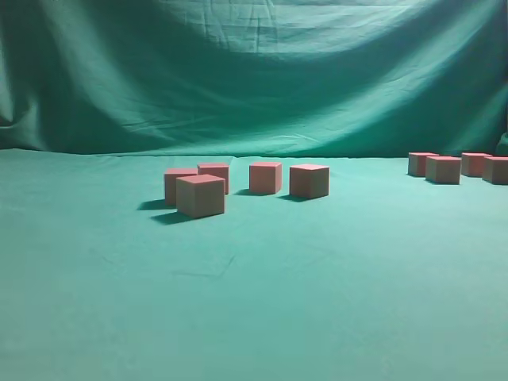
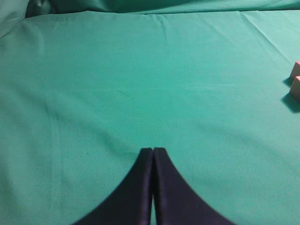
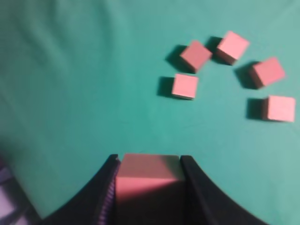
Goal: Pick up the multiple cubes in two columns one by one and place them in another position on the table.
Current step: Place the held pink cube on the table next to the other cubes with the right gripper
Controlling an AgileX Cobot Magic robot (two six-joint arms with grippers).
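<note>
Left hand fingers pressed together, low over table; right hand clamped on cube.

In the left wrist view, two cubes are cut off by the right edge; only their corners show. In the exterior view, the last cube of the right group is cut by the right edge, and one cube of the middle group is partly hidden behind the cube in front of it. The right wrist view is blurred. There, the bottom edge cuts off the held cube and the right gripper around it.
</note>
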